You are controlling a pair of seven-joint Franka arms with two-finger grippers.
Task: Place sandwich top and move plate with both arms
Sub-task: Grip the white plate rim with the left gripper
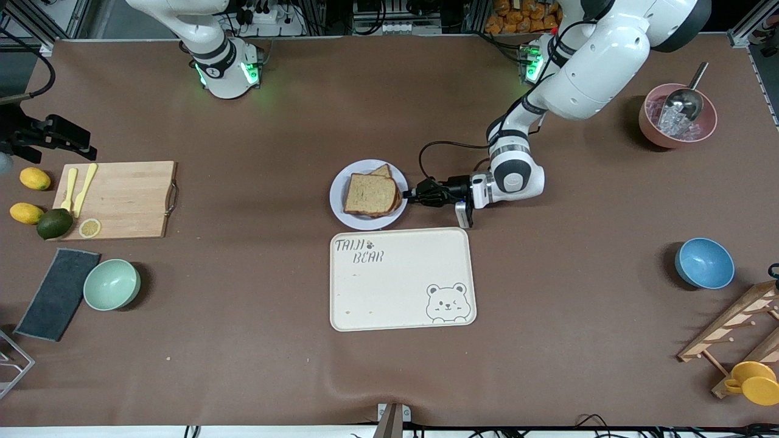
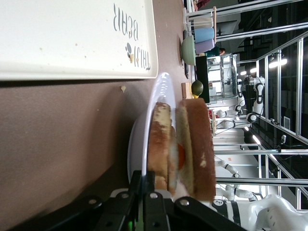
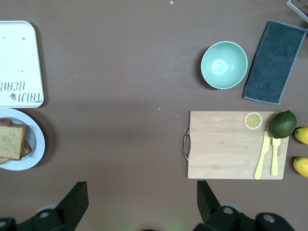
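On a brown table, our left gripper [image 1: 409, 196] pinches the plate [image 1: 338, 201] rim beside the tray [image 1: 401, 280]; sandwich top [image 1: 369, 193] placed. Right gripper [image 3: 142, 202] waits open, must grip next.

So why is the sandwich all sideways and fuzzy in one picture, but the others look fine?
In the left wrist view the camera lies low beside the plate, so the sandwich top shows edge-on and soft, with bright lamps glaring in the background. The front view is evenly lit, with soft shadows beside the bowls. The right wrist view looks straight down and sharp on the cutting board.
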